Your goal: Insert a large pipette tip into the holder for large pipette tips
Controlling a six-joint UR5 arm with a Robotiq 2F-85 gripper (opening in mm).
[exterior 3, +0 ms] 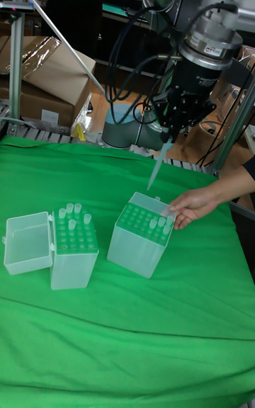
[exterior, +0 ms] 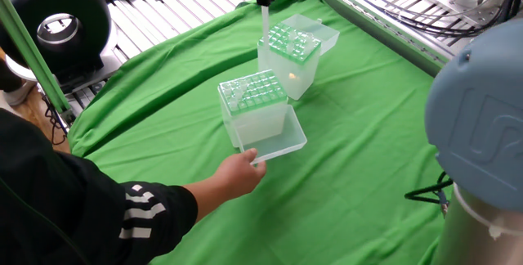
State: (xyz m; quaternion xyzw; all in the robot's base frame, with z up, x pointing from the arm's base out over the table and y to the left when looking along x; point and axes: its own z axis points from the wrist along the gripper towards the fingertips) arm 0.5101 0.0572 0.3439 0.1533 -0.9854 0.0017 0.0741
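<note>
The pincer [exterior 3: 168, 137], closed on the wide upper end of the large pipette tip [exterior 3: 156, 167], holds it aloft, tilted, above the counter; it looks light, slender and easily bent.

Tip [exterior: 265, 21] [exterior 3: 157, 166]: long, slender, whitish translucent cone. It is hanging in the air, wide end up, point down, and leaning slightly in the tall fixed view. It is staying clear above the holder, not touching it.

Holder [exterior: 253, 110] [exterior 3: 142, 234]: translucent box sitting upright on the green cloth, with a bright green grid plate facing up. Its clear hinged lid is lying open, down at one side. A few clear tips are standing in holes along one edge of the grid, and the other holes are showing bare.
</note>
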